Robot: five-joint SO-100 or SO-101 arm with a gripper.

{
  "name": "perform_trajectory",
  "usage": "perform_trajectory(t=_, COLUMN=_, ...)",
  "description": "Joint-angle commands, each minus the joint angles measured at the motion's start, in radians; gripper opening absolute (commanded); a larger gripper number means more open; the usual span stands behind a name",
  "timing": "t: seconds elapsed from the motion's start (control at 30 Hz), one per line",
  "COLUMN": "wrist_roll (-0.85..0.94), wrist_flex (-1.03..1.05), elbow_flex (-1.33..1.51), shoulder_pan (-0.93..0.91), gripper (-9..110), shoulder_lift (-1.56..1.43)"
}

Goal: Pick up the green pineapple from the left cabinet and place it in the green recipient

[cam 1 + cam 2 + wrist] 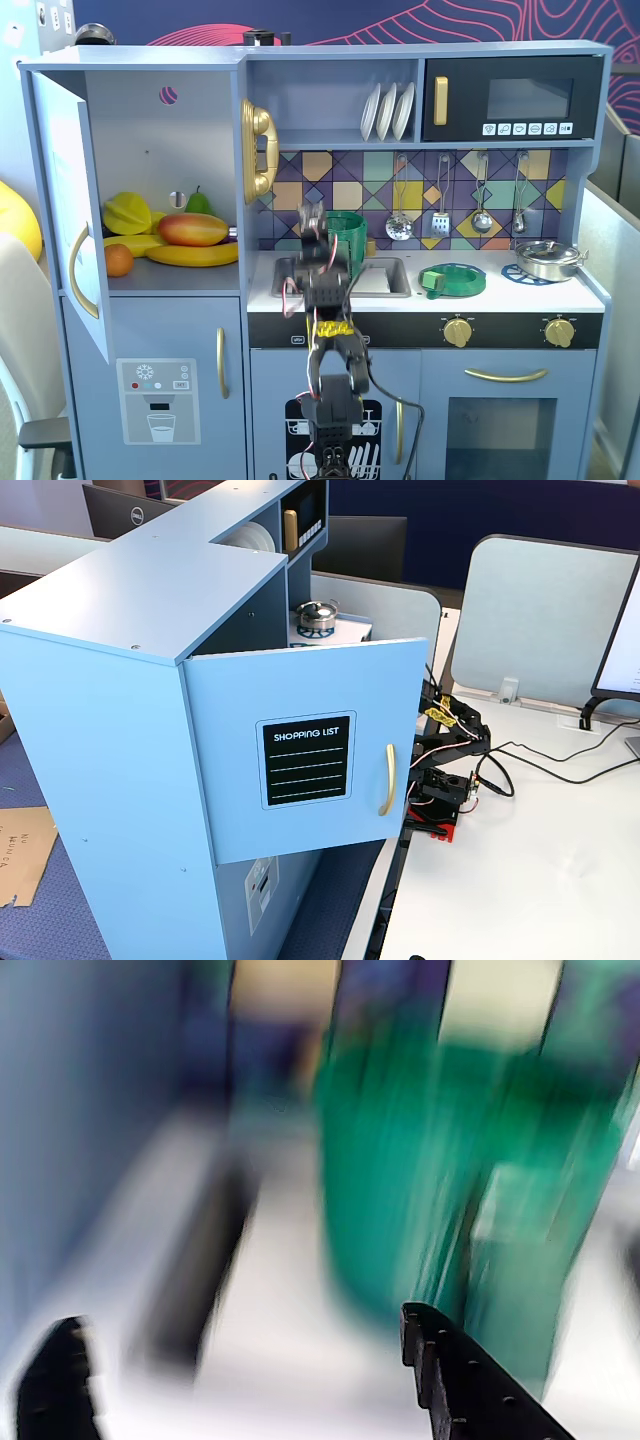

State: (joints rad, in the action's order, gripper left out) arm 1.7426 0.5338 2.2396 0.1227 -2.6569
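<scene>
A: In a fixed view the claw (313, 222) hangs just left of the pot (350, 232); the cabinet (160, 130) stands open well to its left. Pineapple?

B: Not plainly visible. A green tip (198, 198) shows behind the mango (192, 229), too hidden to name.

A: Wrist view?

B: Blurred, but the claw (238, 1318) is spread with nothing between its jaws, and the pot (400, 1180) is ahead and to its right.

A: The other fixed view?

B: Only the door (300, 750) and part of the arm (450, 742) behind it. The arm should probably swing left and enter the cabinet with jaws wide, going in above the front fruit.
</scene>
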Motion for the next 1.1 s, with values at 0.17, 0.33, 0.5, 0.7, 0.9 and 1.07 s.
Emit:
perform_trajectory(t=0.17, wrist_roll=-0.043, wrist_flex=-0.094, elbow_flex=0.445, shoulder_pan=0.015, gripper=46, shoulder_lift=-0.077)
perform_trajectory(t=0.33, wrist_roll=-0.066, wrist_flex=-0.12, elbow_flex=0.617, shoulder_pan=0.006, gripper=46, shoulder_lift=-0.109)
perform_trajectory(t=0.5, wrist_roll=-0.12, wrist_flex=-0.103, elbow_flex=0.756, shoulder_pan=0.0, gripper=48, shoulder_lift=-0.143)
perform_trajectory(t=0.7, wrist_roll=-0.161, wrist_flex=0.295, elbow_flex=0.756, shoulder_pan=-0.003, gripper=43, shoulder_lift=-0.276)
perform_trajectory(t=0.9, wrist_roll=-0.196, wrist_flex=0.666, elbow_flex=0.758, shoulder_pan=0.006, gripper=42, shoulder_lift=-0.489)
perform_trajectory(t=1.07, wrist_roll=-0.201, wrist_flex=0.841, elbow_flex=0.758, shoulder_pan=0.011, gripper=42, shoulder_lift=-0.52)
